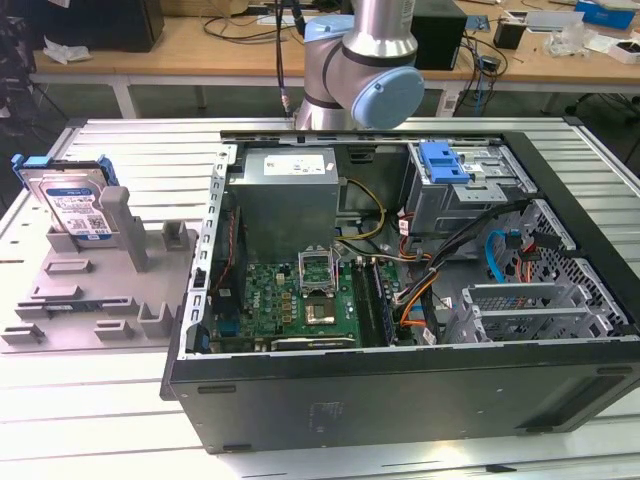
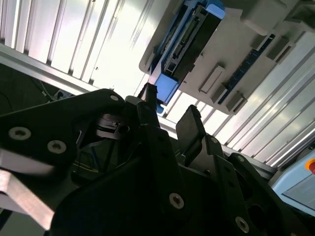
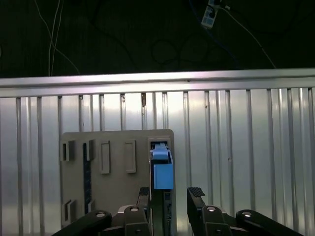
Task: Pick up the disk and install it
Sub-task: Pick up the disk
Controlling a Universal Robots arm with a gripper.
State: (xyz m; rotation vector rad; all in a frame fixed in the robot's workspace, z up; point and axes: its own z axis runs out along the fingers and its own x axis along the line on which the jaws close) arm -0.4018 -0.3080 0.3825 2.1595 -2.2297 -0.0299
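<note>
Claw [image 3: 170, 193] hangs spread and empty, pinching nothing. Straight beyond its tips in both wrist views, and apart from them, the disk [image 3: 161, 169] stands on edge in a grey holder [image 3: 115, 196], its thin width lined up with the gap and its long edge parallel to the finger faces. Holder sits on the ribbed surface [image 3: 246, 162], beside the open case [image 1: 400, 390].
</note>
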